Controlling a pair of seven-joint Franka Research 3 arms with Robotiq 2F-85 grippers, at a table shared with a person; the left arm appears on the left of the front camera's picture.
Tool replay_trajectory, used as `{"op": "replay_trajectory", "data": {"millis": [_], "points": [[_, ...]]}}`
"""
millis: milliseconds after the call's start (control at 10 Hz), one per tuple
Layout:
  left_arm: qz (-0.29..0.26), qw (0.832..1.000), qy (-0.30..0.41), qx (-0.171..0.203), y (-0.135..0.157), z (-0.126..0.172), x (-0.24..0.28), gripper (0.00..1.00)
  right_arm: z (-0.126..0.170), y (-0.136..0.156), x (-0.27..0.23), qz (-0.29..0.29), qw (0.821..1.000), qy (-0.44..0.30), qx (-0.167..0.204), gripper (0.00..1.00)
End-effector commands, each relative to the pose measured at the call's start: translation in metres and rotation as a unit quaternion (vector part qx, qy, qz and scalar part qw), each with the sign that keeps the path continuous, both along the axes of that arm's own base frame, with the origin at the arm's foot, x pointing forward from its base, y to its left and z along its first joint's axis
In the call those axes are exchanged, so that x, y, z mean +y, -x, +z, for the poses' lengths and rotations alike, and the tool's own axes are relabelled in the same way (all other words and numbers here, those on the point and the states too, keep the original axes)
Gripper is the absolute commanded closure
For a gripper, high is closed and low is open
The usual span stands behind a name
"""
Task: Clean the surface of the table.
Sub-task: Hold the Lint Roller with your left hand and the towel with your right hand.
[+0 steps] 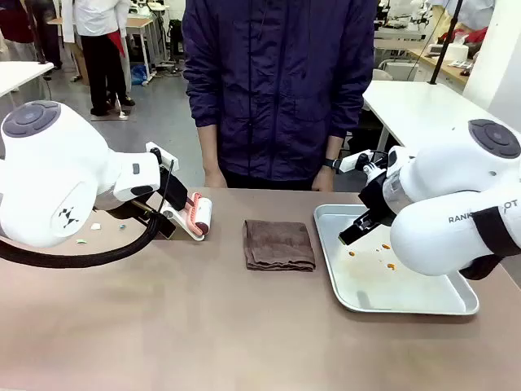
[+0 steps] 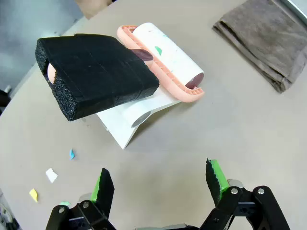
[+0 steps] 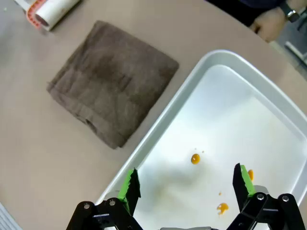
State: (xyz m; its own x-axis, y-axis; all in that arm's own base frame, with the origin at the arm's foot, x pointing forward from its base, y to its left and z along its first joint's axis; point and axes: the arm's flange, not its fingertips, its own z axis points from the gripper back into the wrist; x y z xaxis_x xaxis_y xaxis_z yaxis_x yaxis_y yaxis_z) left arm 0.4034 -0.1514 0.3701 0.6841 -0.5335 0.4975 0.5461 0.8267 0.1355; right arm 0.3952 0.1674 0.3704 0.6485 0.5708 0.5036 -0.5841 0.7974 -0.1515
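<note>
The brownish-tan table (image 1: 203, 326) carries small paper scraps (image 2: 50, 175) at its left side. A lint roller (image 2: 165, 60) with a white roll, a salmon frame and a black foam handle (image 2: 96, 72) rests on a white stand; in the front view the lint roller (image 1: 199, 216) sits just past my left arm. My left gripper (image 2: 159, 184) hovers open just short of it, nothing between its fingers. A folded brown cloth (image 1: 279, 244) lies mid-table. My right gripper (image 3: 186, 184) stands open above the silver tray (image 3: 268, 100), which has orange spots (image 3: 194, 158) on it.
A person (image 1: 277, 81) stands at the far edge, both hands resting near the table's rim; one hand (image 3: 268, 21) is just beyond the tray. The brown cloth (image 3: 112, 81) lies close beside the tray's left edge. The near half of the table is bare.
</note>
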Motion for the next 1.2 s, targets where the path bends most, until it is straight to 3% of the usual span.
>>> {"op": "replay_trajectory", "data": {"millis": [0,1100], "points": [[0.0,1.0,0.0,0.0,0.0,0.0001,0.0,0.0,0.0003,0.0,0.0,0.0,1.0,0.0,0.0,0.0],[0.0,1.0,0.0,0.0,0.0,0.0001,0.0,0.0,0.0003,0.0,0.0,0.0,1.0,0.0,0.0,0.0]]}}
